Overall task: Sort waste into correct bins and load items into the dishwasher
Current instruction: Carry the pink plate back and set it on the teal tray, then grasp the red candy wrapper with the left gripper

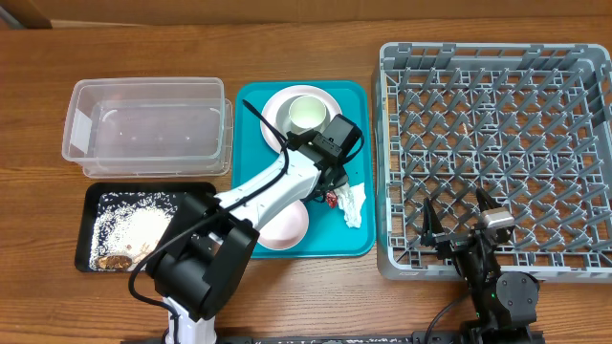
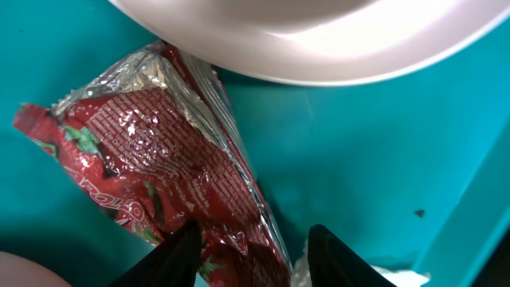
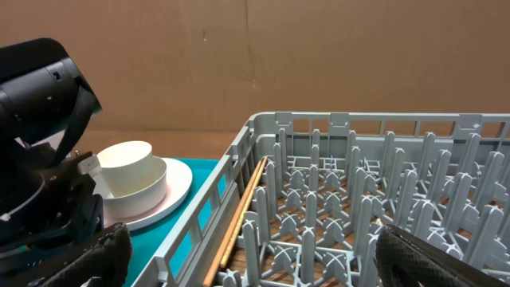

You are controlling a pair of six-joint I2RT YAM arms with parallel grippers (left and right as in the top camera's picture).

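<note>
Jaws of left gripper (image 2: 255, 259) parted, astride red wrapper (image 2: 151, 175) at tray's (image 1: 359, 105) five o'clock, nothing clamped, right gripper (image 1: 454, 218) spread wide, empty, over rack's (image 1: 497, 50) seven o'clock

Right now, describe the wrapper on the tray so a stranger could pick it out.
Find the teal tray in the middle of the table. Toward its right side, under the left gripper, the wrapper lies between the pink plate and a crumpled white napkin. It alone is shiny, crinkled red foil with print.
</note>
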